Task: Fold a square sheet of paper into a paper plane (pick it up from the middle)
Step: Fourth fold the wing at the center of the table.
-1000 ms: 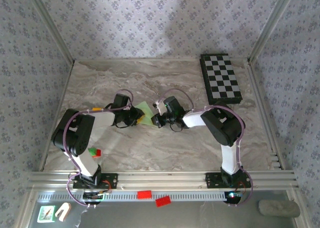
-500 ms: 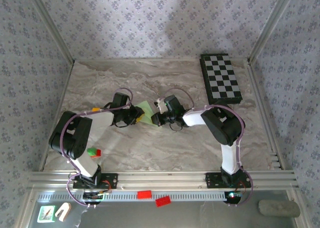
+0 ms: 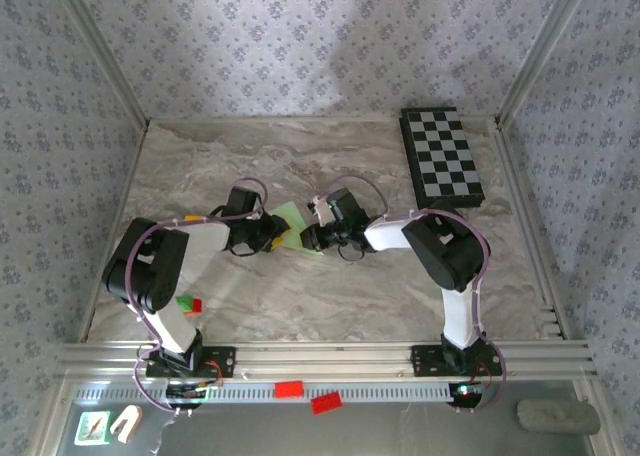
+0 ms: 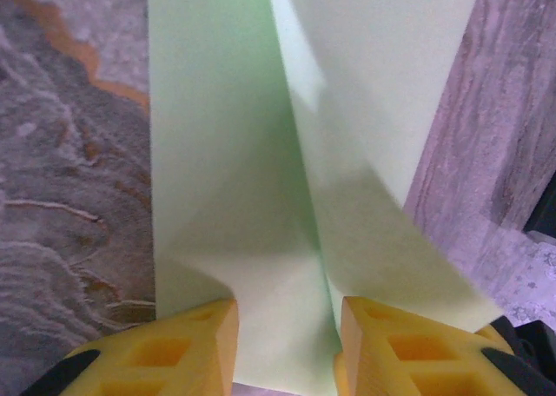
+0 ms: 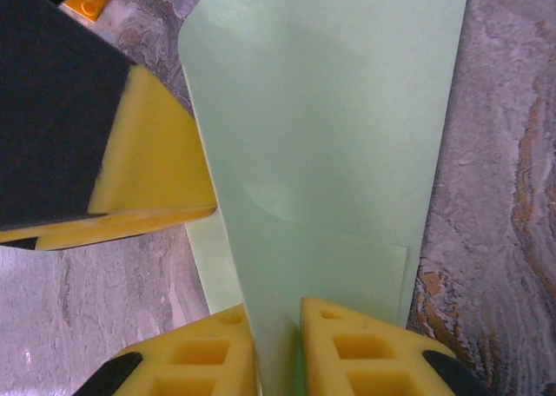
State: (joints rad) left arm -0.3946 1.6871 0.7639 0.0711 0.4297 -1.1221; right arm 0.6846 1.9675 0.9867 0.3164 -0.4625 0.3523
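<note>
Paper: the green sheet of paper (image 3: 290,218) sits at the centre of the counter (image 3: 250,166), between the two tools, which meet nose to nose over it.

Left tool (image 4: 285,313): jaws stand well apart. The paper runs up the frame between them, with a sharp crease rising near the right-hand finger. I read this as open, not pinching.

Right tool (image 5: 276,313): fingers close together, with an upright flap of the paper in the narrow gap. I cannot tell whether they press it or only flank it.

Progress, my judgement: folding is under way. There is one long crease, and the right wrist view shows a second layer with a square corner under the flap. The shape is broad and blunt-edged, not yet a narrow pointed dart, so nose folds and wings look left to do.

Checkered board (image 3: 442,154) at upper right, well apart. Small red and green blocks (image 3: 187,303) at lower left, not involved.
</note>
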